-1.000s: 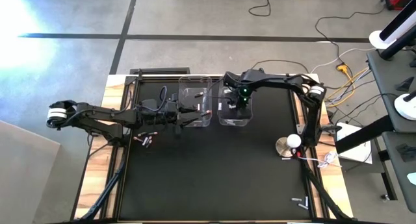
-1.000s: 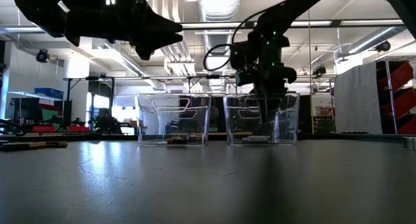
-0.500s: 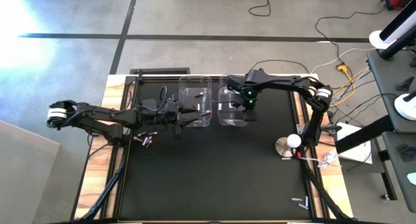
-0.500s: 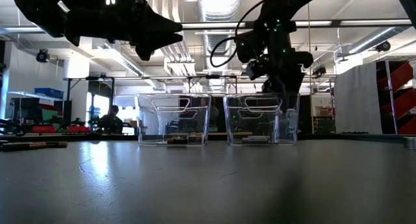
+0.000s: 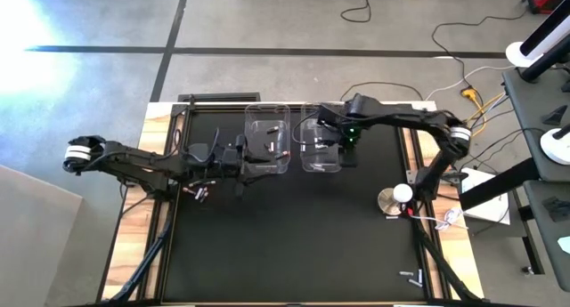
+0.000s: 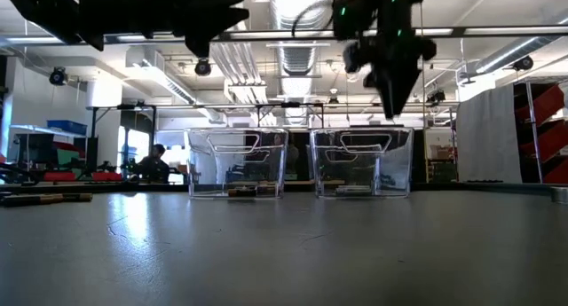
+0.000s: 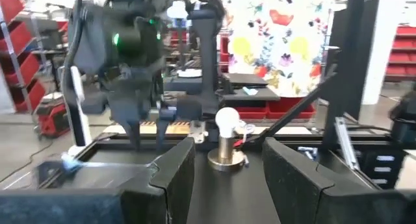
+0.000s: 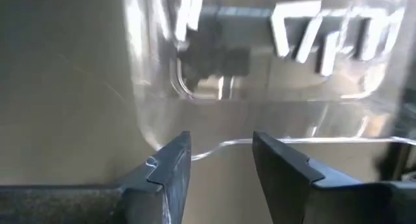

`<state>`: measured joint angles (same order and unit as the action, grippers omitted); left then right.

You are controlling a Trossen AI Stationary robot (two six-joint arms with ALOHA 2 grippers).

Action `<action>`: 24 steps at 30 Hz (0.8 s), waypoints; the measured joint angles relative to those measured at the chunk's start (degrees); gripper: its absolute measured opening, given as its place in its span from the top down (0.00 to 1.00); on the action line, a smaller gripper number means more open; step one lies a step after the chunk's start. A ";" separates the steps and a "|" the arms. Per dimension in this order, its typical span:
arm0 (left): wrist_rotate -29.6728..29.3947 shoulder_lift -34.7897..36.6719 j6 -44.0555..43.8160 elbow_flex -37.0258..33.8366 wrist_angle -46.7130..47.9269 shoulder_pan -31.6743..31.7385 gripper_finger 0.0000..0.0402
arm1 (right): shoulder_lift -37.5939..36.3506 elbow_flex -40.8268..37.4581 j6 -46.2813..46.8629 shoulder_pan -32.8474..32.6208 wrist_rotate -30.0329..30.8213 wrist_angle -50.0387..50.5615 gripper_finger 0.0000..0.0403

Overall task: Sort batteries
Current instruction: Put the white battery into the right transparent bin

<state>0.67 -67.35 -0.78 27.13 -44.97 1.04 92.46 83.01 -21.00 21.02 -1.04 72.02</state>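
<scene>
The right gripper (image 8: 220,160), fingers apart and empty, is hanging over the right bin (image 5: 319,150), likely having dropped its load, while loose batteries (image 5: 198,192) are lying near the open-fingered left gripper (image 5: 240,160).

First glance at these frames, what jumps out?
Two clear bins side by side at the table's far middle, with the right gripper raised above the right one, fingers parted and empty. The left gripper hangs open beside the left bin, near loose batteries on the mat. A bulb-like object sits at the right edge.
</scene>
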 joint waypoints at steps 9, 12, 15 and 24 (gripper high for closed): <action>0.01 0.00 1.81 2.54 0.05 -3.49 0.60 | -13.92 -6.29 19.96 -23.23 0.30 -7.20 0.63; -0.07 -0.02 3.47 4.03 0.02 -5.92 0.60 | -15.78 -12.36 29.67 -33.84 2.27 -11.26 0.65; 0.02 -0.02 5.65 5.48 -0.01 -8.65 0.60 | -16.02 -18.46 40.30 -43.43 3.73 -16.04 0.67; -0.06 -0.07 6.06 8.54 0.02 -12.61 0.60 | -12.17 -31.50 63.15 -60.52 1.28 -18.84 0.67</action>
<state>0.61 -67.42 5.28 35.67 -44.95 -11.57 80.29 51.50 42.16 -39.50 0.25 53.17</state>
